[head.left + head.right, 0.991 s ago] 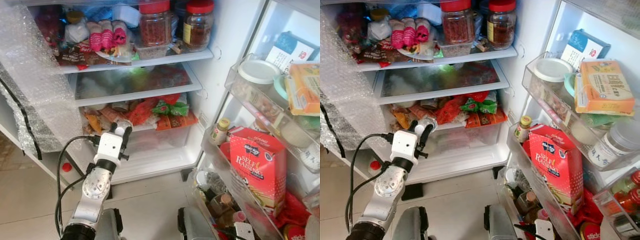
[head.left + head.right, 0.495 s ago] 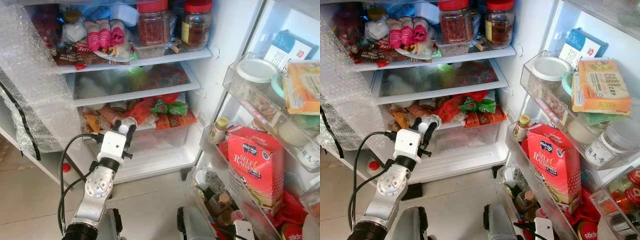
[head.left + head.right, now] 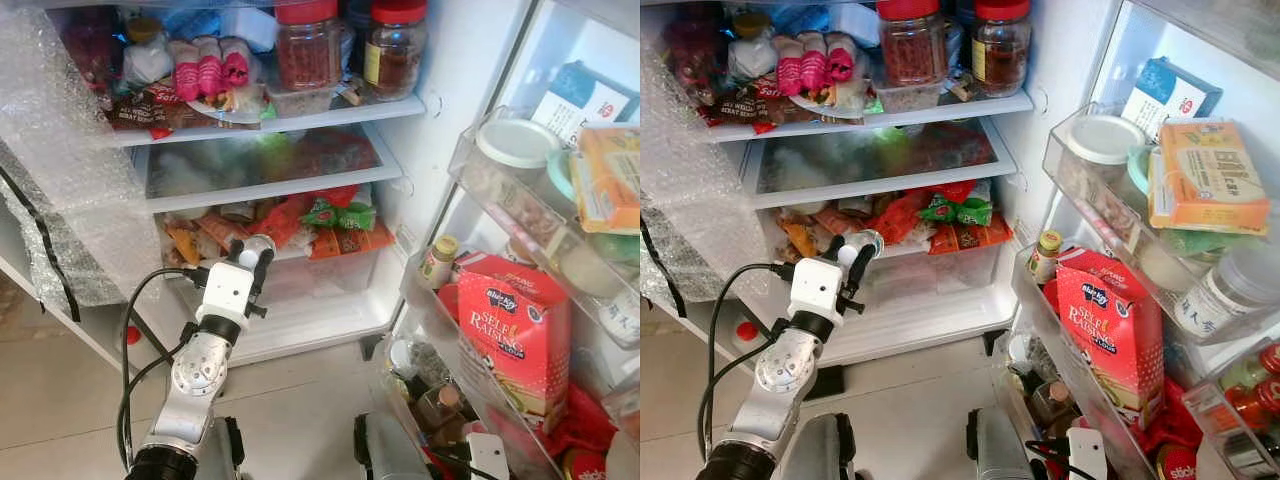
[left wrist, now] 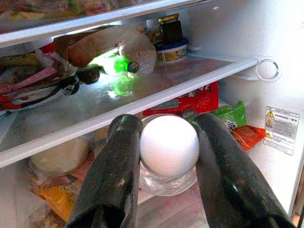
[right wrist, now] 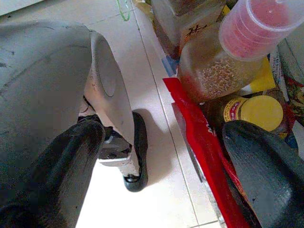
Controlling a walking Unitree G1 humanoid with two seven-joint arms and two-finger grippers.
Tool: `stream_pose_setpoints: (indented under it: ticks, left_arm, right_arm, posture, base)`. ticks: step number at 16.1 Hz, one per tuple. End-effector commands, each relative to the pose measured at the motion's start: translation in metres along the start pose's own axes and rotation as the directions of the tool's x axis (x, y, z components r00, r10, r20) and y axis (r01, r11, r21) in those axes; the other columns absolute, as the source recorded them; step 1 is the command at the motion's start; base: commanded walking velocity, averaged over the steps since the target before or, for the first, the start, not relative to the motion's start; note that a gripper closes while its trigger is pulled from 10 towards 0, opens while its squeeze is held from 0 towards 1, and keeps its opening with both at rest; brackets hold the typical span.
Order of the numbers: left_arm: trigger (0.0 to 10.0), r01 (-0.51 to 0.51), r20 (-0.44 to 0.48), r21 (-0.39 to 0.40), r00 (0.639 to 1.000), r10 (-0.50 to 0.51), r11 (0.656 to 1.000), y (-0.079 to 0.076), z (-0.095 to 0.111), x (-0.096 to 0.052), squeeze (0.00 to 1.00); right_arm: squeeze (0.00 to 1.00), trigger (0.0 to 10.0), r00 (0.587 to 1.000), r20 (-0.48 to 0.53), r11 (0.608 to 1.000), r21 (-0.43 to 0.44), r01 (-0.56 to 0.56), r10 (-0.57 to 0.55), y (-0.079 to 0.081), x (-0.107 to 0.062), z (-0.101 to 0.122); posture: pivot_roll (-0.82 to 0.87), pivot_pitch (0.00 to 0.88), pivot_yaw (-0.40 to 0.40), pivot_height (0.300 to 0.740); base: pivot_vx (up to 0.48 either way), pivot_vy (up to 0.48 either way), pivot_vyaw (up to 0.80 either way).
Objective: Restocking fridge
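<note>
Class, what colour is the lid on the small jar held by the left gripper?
White lid; the left wrist view shows it best.

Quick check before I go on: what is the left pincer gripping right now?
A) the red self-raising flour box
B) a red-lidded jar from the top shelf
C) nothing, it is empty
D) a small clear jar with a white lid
D: in the left wrist view the left pincer has its two black fingers closed on either side of a small clear jar with a white lid, held in front of the fridge's lower shelves.
</note>
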State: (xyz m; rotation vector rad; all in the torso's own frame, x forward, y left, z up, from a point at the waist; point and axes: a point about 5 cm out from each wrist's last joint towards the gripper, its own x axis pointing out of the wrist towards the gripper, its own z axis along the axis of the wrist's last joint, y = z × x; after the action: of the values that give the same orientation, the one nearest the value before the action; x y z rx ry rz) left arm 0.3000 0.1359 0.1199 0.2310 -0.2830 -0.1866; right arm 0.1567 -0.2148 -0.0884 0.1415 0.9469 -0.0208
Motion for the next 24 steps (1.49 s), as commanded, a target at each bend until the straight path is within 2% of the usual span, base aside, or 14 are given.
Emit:
stream_pose_setpoints:
  ticks: [1, 7, 8, 10, 14, 21, 24]
  left_arm:
    - [10.0, 0.012, 0.038, 0.012, 0.999, -0.012, 1.000, -0.0014, 0.0074, 0.0027, 0.00]
    - [10.0, -0.001, 0.034, 0.004, 0.999, 0.001, 1.000, -0.0005, 0.0076, 0.0034, 0.00]
    - [10.0, -0.004, 0.033, 0.005, 0.999, 0.003, 1.000, -0.0003, 0.0075, 0.0034, 0.00]
    - [10.0, -0.007, 0.032, 0.008, 0.999, 0.007, 1.000, -0.0001, 0.0075, 0.0037, 0.00]
    - [10.0, -0.009, 0.030, 0.010, 0.999, 0.009, 1.000, 0.0004, 0.0069, 0.0050, 0.00]
    - [10.0, -0.018, 0.034, 0.018, 0.999, 0.018, 1.000, 0.0025, 0.0074, 0.0066, 0.00]
    - [10.0, -0.020, 0.032, 0.016, 0.999, 0.019, 1.000, 0.0028, 0.0072, 0.0067, 0.00]
  right_arm:
    - [0.00, 10.0, 1.000, -0.024, 1.000, 0.001, -0.017, 0.017, 0.0022, -0.0008, -0.0062]
    - [0.00, 10.0, 0.999, -0.032, 1.000, 0.006, -0.019, 0.019, 0.0018, -0.0011, -0.0076]
    - [0.00, 10.0, 0.999, -0.038, 0.999, -0.025, -0.020, 0.019, 0.0014, -0.0010, -0.0071]
    - [0.00, 10.0, 0.999, -0.033, 0.999, -0.034, -0.030, 0.029, 0.0016, -0.0010, -0.0060]
    - [0.00, 10.0, 0.999, -0.032, 1.000, -0.003, -0.019, 0.019, 0.0008, -0.0010, -0.0060]
    - [0.00, 10.0, 0.999, -0.044, 0.999, -0.038, -0.029, 0.027, 0.0008, -0.0005, -0.0047]
    - [0.00, 10.0, 0.999, -0.043, 0.999, -0.037, -0.026, 0.025, 0.0008, -0.0006, -0.0048]
  posture:
    - [-0.19, 0.098, -0.025, 0.606]
    - [-0.19, 0.119, -0.032, 0.606]
    - [-0.19, 0.119, -0.032, 0.606]
    - [-0.19, 0.120, -0.033, 0.606]
    - [-0.20, 0.115, -0.033, 0.606]
    - [-0.19, 0.115, -0.033, 0.606]
    - [-0.19, 0.116, -0.032, 0.606]
  base:
    - [0.000, 0.000, 0.00]
    - [0.000, 0.000, 0.00]
    - [0.000, 0.000, 0.00]
    - [0.000, 0.000, 0.32]
    - [0.000, 0.000, 0.20]
    - [0.000, 0.000, 0.00]
    - [0.000, 0.000, 0.64]
